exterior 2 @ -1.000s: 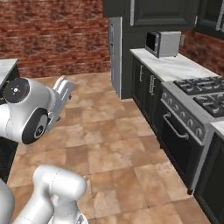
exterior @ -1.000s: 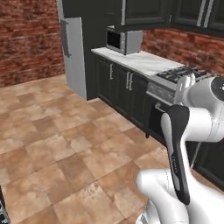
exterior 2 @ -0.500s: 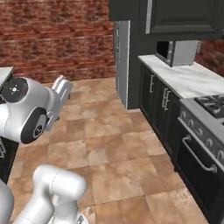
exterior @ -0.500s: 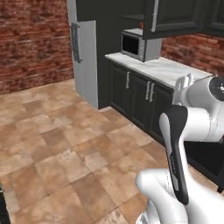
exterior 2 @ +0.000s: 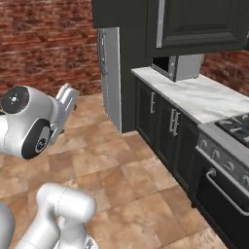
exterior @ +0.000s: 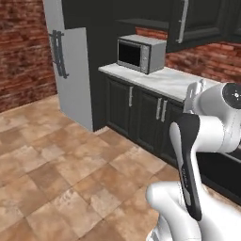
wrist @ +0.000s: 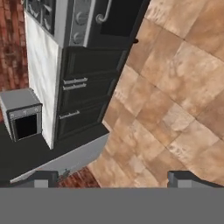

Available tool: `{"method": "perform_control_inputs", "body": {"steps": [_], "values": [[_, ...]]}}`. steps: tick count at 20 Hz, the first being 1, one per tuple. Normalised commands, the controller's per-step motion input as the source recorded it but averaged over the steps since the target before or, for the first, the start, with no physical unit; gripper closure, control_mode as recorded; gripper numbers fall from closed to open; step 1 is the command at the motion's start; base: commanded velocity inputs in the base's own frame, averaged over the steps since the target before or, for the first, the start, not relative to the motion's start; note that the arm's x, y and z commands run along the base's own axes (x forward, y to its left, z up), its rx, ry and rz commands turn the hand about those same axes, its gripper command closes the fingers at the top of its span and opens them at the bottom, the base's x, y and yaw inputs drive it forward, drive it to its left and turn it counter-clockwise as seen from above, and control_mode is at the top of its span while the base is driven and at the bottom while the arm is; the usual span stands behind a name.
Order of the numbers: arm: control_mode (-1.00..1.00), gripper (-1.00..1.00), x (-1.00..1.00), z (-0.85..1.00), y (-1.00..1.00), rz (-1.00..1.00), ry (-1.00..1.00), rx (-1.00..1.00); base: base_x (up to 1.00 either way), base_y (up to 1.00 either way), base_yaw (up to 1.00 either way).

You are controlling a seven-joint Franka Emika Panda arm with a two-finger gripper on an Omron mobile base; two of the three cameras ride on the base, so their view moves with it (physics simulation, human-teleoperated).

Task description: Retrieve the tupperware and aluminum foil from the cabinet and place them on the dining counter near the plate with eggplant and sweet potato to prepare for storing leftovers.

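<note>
A dark wall-hung cabinet point(exterior: 200, 21) point(exterior 2: 197, 22) hangs over the marble worktop with a door open, and what is inside is hidden. The tupperware, aluminum foil, dining counter, plate, eggplant and sweet potato are out of view. My gripper point(wrist: 113, 177) is open with nothing between its fingertips point(wrist: 43, 177), and it looks down along the floor cabinets and the tiled floor. The arm is folded close to the base, the hand point(exterior: 194, 93) point(exterior 2: 66, 103) raised at about worktop height and well short of the cabinet.
A microwave point(exterior: 141, 54) point(exterior 2: 177, 65) stands on the marble worktop point(exterior: 176, 82) point(exterior 2: 206, 97) beside a tall grey fridge point(exterior: 70, 70) point(exterior 2: 111, 73). A stove point(exterior 2: 231, 133) follows to the right. Dark floor cabinets point(exterior: 141, 113) line the wall. Brown tiled floor point(exterior: 56, 174) spreads to the left.
The whole picture has shifted: the base has driven closer to the worktop, so fridge, microwave and wall cabinet appear larger. The arm keeps its pose and the gripper stays open.
</note>
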Motion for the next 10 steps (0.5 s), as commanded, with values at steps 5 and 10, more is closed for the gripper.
{"method": "perform_control_inputs", "body": {"steps": [5, 10], "values": [[1.0, -1.0, 0.0, 0.0, 0.0, 0.0, 0.0, 0.0, 1.0, 0.53, -0.46], [1.0, -1.0, 0.0, 0.0, 0.0, 0.0, 0.0, 0.0, 1.0, 0.49, -0.45]]}}
